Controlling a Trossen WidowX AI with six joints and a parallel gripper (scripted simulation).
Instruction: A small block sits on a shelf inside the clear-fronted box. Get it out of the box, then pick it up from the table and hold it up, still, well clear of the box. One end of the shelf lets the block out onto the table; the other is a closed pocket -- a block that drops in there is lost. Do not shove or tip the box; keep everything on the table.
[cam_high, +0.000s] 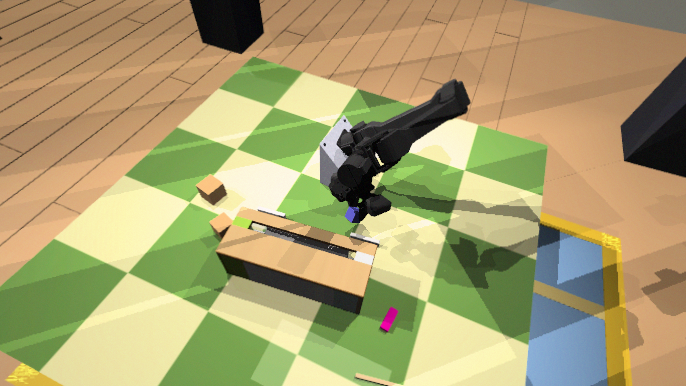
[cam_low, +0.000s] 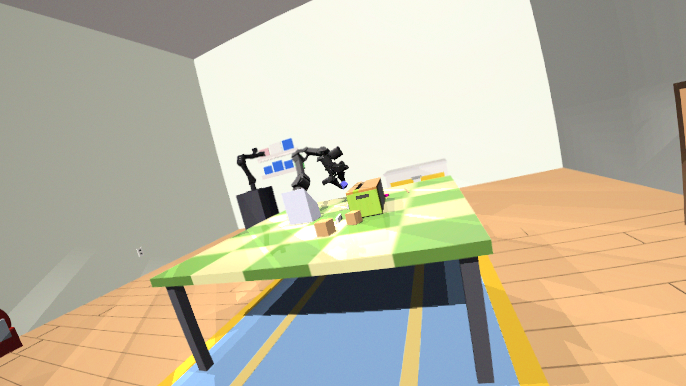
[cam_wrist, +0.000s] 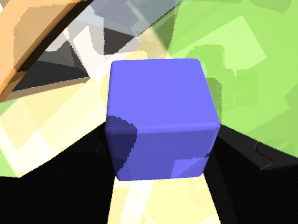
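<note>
Where the top view looks down, the gripper (cam_high: 361, 210) is clamped on the blue block (cam_high: 353, 214), just behind the box (cam_high: 295, 262). Exterior view: block (cam_low: 344, 184) held above the table (cam_low: 350, 245), left of the box. Wrist view: block (cam_wrist: 161, 119) fills the gap between the jaws, one face toward the camera; being a cube, it has no long axis.

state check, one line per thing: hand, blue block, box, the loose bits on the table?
hand: shut on blue block, raised above the table
blue block: out of the box, gripped, off the table
box: upright on table
two tan cubes: resting by the box's end
magenta piece: lying flat
</note>
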